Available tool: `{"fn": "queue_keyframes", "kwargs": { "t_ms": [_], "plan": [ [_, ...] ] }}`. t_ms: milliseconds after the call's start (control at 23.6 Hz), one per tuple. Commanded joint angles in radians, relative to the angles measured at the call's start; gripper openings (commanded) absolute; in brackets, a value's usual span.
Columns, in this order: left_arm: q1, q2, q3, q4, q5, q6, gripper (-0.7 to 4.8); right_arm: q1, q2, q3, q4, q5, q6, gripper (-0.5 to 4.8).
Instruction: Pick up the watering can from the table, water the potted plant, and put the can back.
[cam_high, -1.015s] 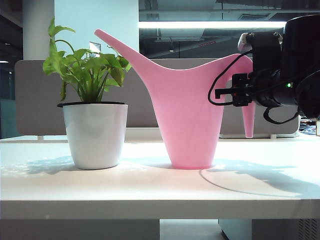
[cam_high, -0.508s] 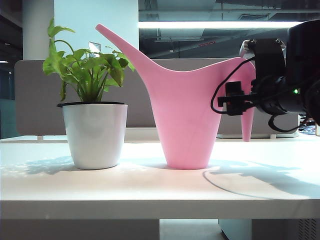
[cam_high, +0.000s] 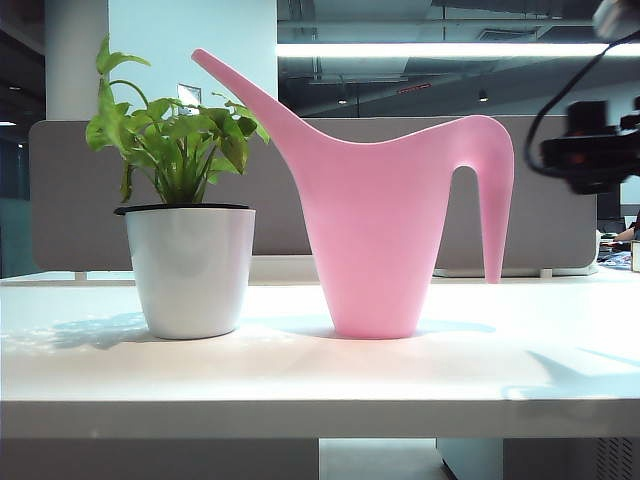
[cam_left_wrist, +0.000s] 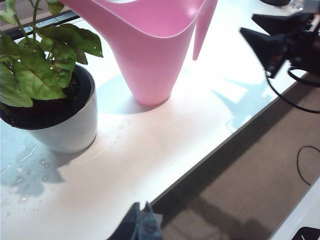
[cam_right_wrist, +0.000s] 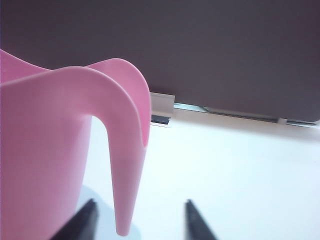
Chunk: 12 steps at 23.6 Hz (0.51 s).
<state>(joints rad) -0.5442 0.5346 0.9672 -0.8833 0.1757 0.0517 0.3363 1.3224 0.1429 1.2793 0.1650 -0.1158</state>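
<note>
One can (cam_high: 375, 230) stands upright on the surface (cam_high: 300, 370) just beside the plant (cam_high: 185, 235), spout over the leaves, apparently set back after pouring; droplets dot the surface by the pot. Right claw (cam_right_wrist: 139, 220) hangs open behind the handle, gripping nothing. Left claw (cam_left_wrist: 141, 226): state unclear. No writing is readable.

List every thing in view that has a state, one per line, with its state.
Watering can: upright on the table, free of both grippers, spout over the plant.
Potted plant: upright beside the can.
Table: water drops near the pot.
Right gripper: open, apart from the can's handle, holding nothing.
Left gripper: over the table's front edge; only its tips show, close together.
</note>
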Motion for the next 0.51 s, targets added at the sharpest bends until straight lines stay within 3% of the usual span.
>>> {"fn": "queue_keyframes", "kwargs": {
  "t_ms": [42,127,169,508],
  "plan": [
    [-0.001,0.000,0.003,0.008,0.004,0.000,0.03,0.002,-0.111,-0.037,-0.038,0.002,0.011,1.38],
    [-0.001,0.000,0.003,0.008,0.004,0.000,0.03,0.002,-0.193,-0.047,-0.109,0.000,0.012,0.33],
    [-0.001,0.000,0.003,0.008,0.004,0.000,0.03,0.002,-0.220,-0.048,-0.148,0.000,0.012,0.19],
    [-0.001,0.000,0.003,0.008,0.004,0.000,0.03,0.001,-0.638,-0.063,-0.636,-0.019,0.021,0.17]
  ]
}}
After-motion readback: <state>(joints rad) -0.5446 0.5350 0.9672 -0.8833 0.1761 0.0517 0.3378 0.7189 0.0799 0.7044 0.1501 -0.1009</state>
